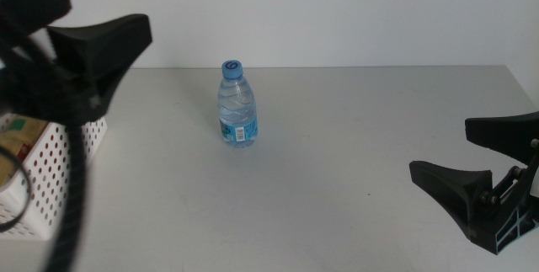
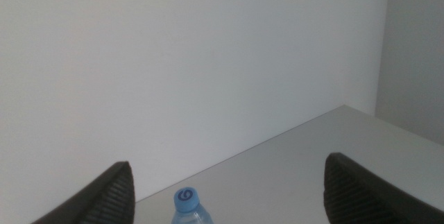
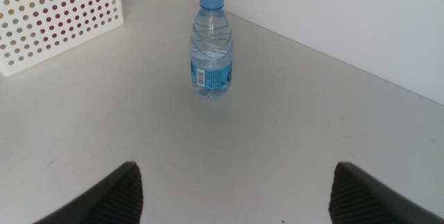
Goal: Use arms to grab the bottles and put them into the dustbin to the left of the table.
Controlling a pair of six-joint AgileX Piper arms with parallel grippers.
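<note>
Near the centre of the frame, slightly toward the top, the small water bottle (image 1: 237, 104) stands upright on the grey-white counter (image 1: 337, 179), its blue cap (image 1: 232, 68) on. At the upper left, my left hand (image 1: 84, 49) hangs above the white perforated dustbin (image 1: 50, 167), its dark fingers spread wide and holding nothing; through that wrist camera only the bottle's cap (image 2: 185, 197) peeks up between them, with the pale wall behind. At the lower right edge, my right hand (image 1: 472, 154) waits high over the counter, likewise spread and empty, well apart from the bottle. Inside the dustbin, a yellow-and-green shape (image 1: 21, 133) shows.
</note>
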